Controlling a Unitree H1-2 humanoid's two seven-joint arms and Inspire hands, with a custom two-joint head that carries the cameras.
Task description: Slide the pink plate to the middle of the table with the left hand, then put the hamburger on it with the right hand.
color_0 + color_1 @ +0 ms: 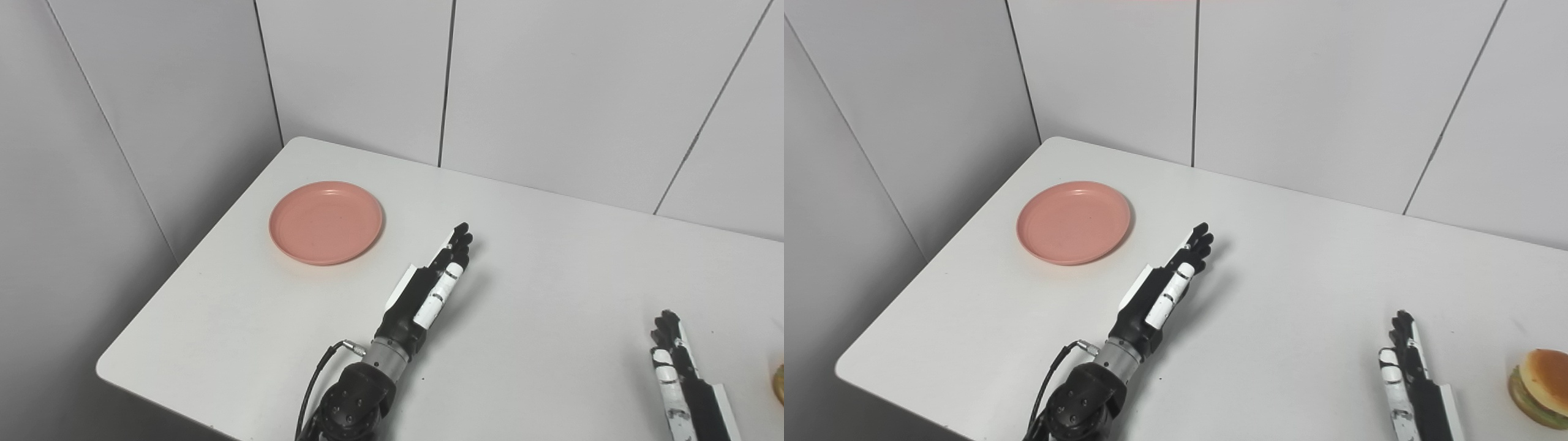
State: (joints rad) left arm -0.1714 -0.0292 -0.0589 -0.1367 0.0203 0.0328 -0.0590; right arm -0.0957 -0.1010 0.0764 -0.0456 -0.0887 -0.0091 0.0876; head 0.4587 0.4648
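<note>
Nearest the cameras, the black-and-white left hand [1164, 288] reaches up from the bottom edge on its dark, jointed forearm, with a thin black cable [1047, 383] looping beside the wrist. Its fingers [1197, 242] are stretched out flat and close together above the white table [1304, 275], holding nothing. They point toward the far edge and stand apart from the round, shallow pink plastic plate [1073, 222], which lies empty to their left, near the table's far left corner and close to its left edge.

At the lower right, the black-and-white right hand [1412, 373] is also extended and released, with its fingers straight and nothing in its grasp.

Only the right eye view shows the hamburger [1540, 387] properly: a golden bun over green lettuce, sitting on the table at the right edge, just right of the right hand and not touching it. From the left eye view only a yellowish sliver shows at the frame's edge.

No writing or brand marks can be read anywhere.
</note>
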